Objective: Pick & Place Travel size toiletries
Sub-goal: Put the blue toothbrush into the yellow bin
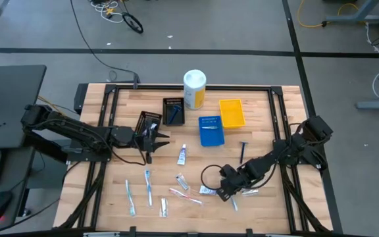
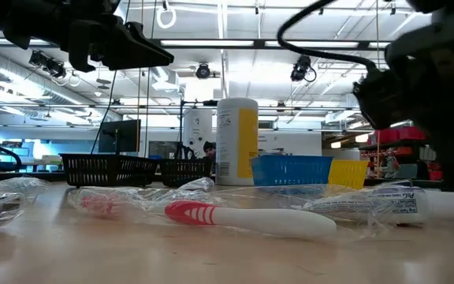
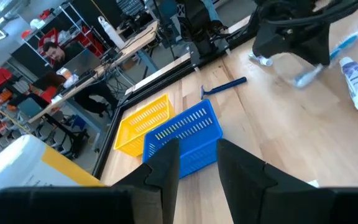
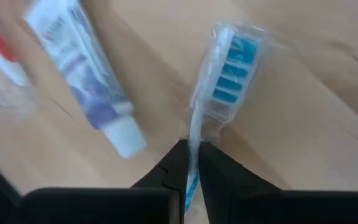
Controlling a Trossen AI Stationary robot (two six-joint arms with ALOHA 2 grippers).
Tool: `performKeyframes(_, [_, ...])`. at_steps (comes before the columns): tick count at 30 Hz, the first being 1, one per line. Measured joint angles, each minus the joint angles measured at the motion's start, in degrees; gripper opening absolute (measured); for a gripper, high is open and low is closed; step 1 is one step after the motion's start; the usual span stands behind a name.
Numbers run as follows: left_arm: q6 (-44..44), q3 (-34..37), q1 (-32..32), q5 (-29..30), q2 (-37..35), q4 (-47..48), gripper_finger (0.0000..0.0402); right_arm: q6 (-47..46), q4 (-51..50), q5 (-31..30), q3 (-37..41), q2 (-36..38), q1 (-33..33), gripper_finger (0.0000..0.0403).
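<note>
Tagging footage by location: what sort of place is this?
Probably a robotics lab or workshop: a wooden table in a metal frame, ceiling rails and lights, cables on the floor, cluttered benches.

Big white-and-yellow canister [image 1: 195, 89] sits at the table's far edge. Near it are four little trays: two black [image 1: 173, 110] [image 1: 148, 122], a blue one [image 1: 210, 130], and a yellow one [image 1: 232, 112] touching the blue

You see wrapped toothbrushes [image 1: 149, 187], small tubes [image 1: 182, 155] and a blue razor [image 1: 244, 151] scattered flat across the table's near half.
</note>
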State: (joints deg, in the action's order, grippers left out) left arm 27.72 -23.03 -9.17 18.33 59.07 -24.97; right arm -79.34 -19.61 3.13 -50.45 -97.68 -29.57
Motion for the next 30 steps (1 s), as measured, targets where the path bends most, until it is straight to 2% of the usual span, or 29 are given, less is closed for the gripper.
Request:
performKeyframes(3, [-1.3,0.0,0.0,0.0,0.0,0.0,0.0114,6.3,0.3,1.0,-2.4,2.4,1.5,0.0037])
performKeyframes(5, [-2.2,0.0,0.0,0.0,0.0,0.0,0.0114,9.9,-1.7,-1.6,-3.3,4.3,2.4,0.0036])
performKeyframes(8, [-3.5,0.0,0.0,0.0,0.0,0.0,0.0114,15.6,-1.7,-9.0,-4.1,7.6,3.8,0.0036])
performKeyframes(15, [-5.0,0.0,0.0,0.0,0.0,0.1,0.0114,29.9,-4.8,-30.5,-4.3,15.1,8.4,0.0036])
performKeyframes(20, [-5.0,0.0,0.0,0.0,0.0,0.3,0.0114,41.7,-9.0,-41.5,-4.3,19.2,12.8,0.0036])
performKeyframes(24, [-6.4,0.0,0.0,0.0,0.0,0.3,0.0114,44.9,-14.9,-52.3,-4.3,21.0,18.2,0.0036])
performKeyframes(26, [-7.8,0.0,0.0,0.0,0.0,0.3,0.0114,44.9,-18.1,-54.4,-4.3,21.4,22.3,0.0036])
performKeyframes(30, [-8.9,0.0,0.0,0.0,0.0,0.3,0.0114,45.9,-22.4,-52.6,-4.3,21.2,31.7,0.0036])
